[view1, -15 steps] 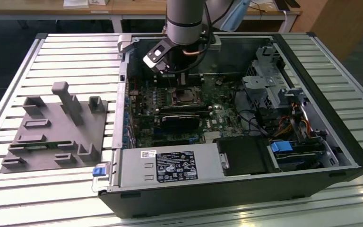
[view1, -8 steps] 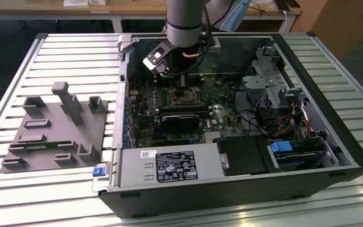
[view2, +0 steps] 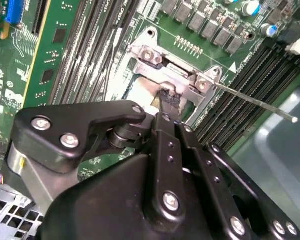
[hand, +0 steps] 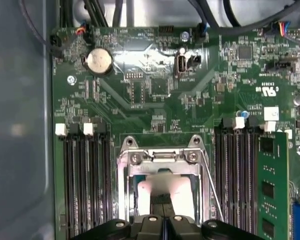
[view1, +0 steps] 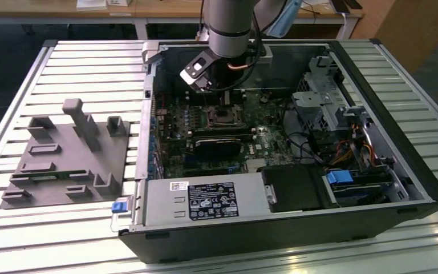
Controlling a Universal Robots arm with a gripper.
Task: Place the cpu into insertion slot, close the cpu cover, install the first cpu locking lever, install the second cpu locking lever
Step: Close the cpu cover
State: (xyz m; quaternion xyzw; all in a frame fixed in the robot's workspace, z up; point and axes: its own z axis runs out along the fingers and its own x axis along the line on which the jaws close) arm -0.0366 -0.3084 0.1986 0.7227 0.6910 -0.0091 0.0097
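Black gripper has its fingers looking pinched shut, tips right over the insertion slot, locking lever sticking out loose alongside.

Counted: one gripper, one insertion slot, one cpu cover, one coin cell, two green memory modules, one grey fixture.

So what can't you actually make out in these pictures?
- Slot centre: the gripper covers it in both wrist views, so it is unclear whether the cpu lies inside.
- Slot in the exterior view: too small to show detail.
- Cover: part of the frame is hidden under the gripper in the first wrist view.
- Lever: one end passes behind the gripper in the first wrist view.
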